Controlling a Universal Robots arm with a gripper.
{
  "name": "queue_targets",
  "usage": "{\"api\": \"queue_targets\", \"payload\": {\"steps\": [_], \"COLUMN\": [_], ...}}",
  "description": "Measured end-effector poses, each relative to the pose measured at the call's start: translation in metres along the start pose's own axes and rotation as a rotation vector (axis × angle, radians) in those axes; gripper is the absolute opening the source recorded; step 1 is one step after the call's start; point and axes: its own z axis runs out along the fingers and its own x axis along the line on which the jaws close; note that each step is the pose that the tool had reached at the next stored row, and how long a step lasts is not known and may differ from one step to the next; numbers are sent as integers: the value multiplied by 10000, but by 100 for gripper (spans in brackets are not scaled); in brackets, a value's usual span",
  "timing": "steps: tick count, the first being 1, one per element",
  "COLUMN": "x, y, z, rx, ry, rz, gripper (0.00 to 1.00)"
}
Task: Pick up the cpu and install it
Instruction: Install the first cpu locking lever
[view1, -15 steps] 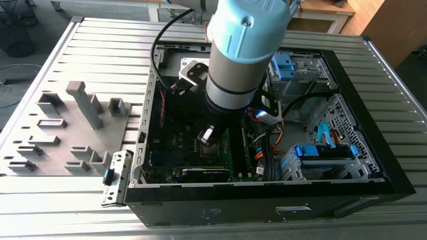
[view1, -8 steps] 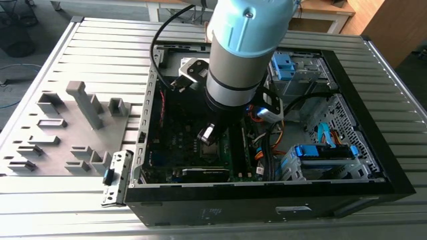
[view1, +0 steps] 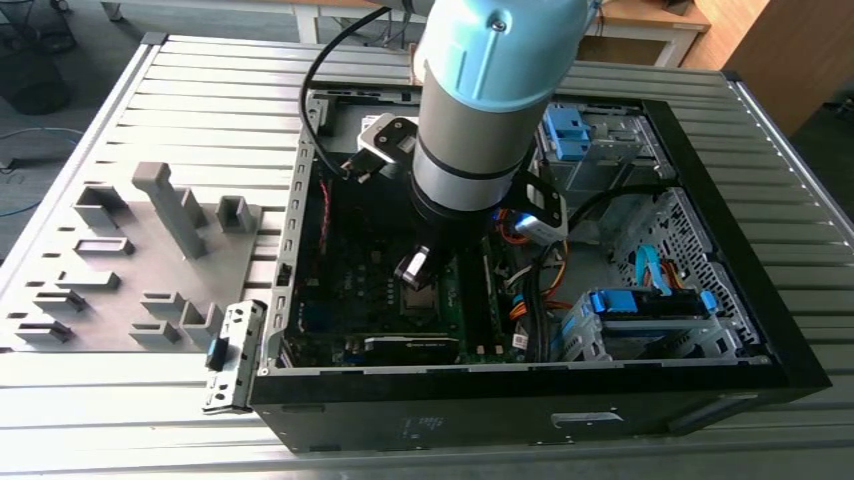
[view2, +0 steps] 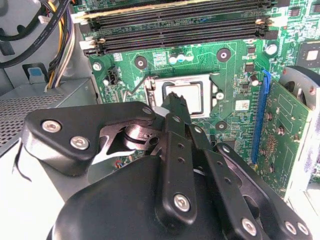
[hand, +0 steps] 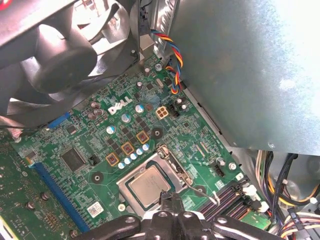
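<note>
Black linkages of our jaws (view2: 175, 102) crowd the second wrist view — they are closed. They hover above the cpu (hand: 148, 186), seated in its socket (hand: 131, 172) — installing looks nearly done.

arm (view1: 478, 120): 1 showing | case (view1: 694, 390): 1 sitting on surface (view1: 200, 70) | cpu (hand: 149, 186): 1 lying in socket | fan (hand: 55, 55): 1 | memory slots (view2: 175, 27): 4 | fixture blocks (view1: 167, 215): several standing

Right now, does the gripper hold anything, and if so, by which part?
It cannot be told. The gripper is right over the cpu, which lies in its socket on the motherboard; the contact itself is hidden.
</note>
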Motion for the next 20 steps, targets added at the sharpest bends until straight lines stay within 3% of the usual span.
{"api": "queue_targets", "payload": {"steps": [10, 14, 20], "x": [-2, -11, -30], "y": [2, 11, 28], "z": [-25, -118, -313], "rx": [3, 2, 1], "ry": [0, -1, -1], "rz": [0, 0, 0], "gripper": [10, 10, 10]}}
